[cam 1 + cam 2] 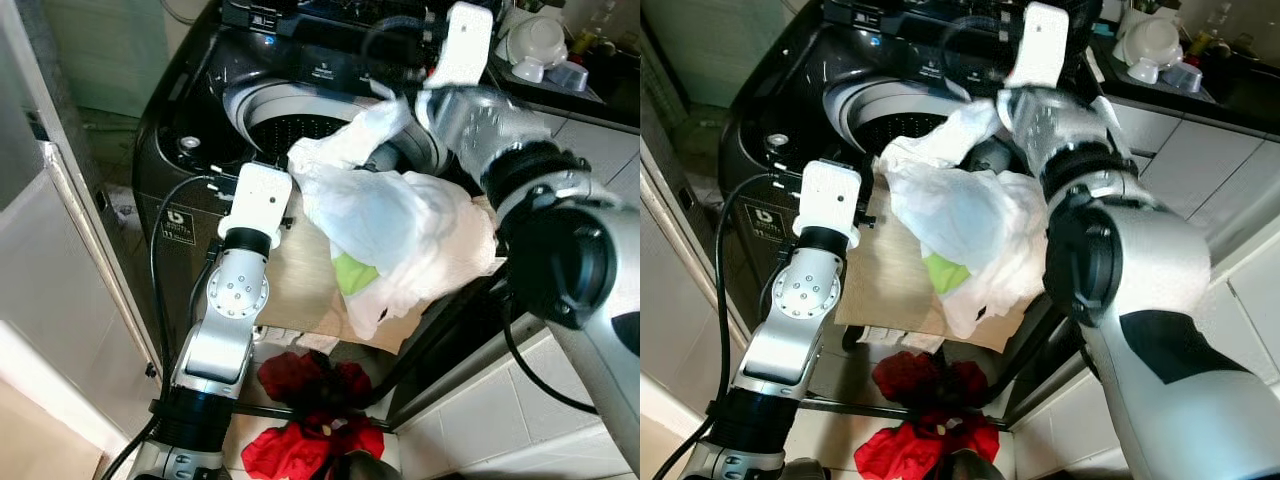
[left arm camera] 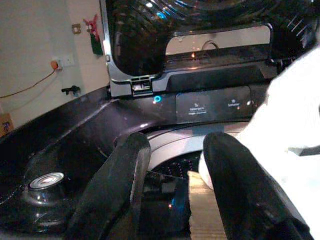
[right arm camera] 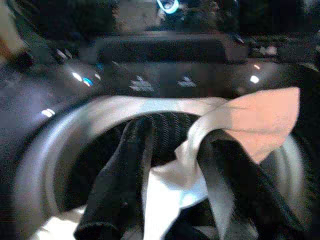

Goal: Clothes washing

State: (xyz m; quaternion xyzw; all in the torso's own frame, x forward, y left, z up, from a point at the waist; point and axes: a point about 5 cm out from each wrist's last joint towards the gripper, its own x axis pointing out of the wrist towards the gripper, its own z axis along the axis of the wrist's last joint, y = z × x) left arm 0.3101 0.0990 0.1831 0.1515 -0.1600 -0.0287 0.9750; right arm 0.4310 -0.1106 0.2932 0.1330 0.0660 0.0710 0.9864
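The right gripper (image 3: 170, 200) is open, with the end of a white garment (image 1: 390, 215) loose between its two black fingers, above the front rim of the washing machine (image 1: 185, 150), just at the mouth of the drum (image 1: 290, 125). Most of the cloth is hanging outside the opening (a green patch is showing in its lower folds), trailing down over the machine's front edge. If left here, the bulk is likely to drag the garment down the front. It could also be snagging on the rim. The left gripper (image 2: 172, 190) is hovering at the front-left edge of the machine, fingers spread and holding nothing. Red clothes (image 1: 310, 410) are lying on the floor below.
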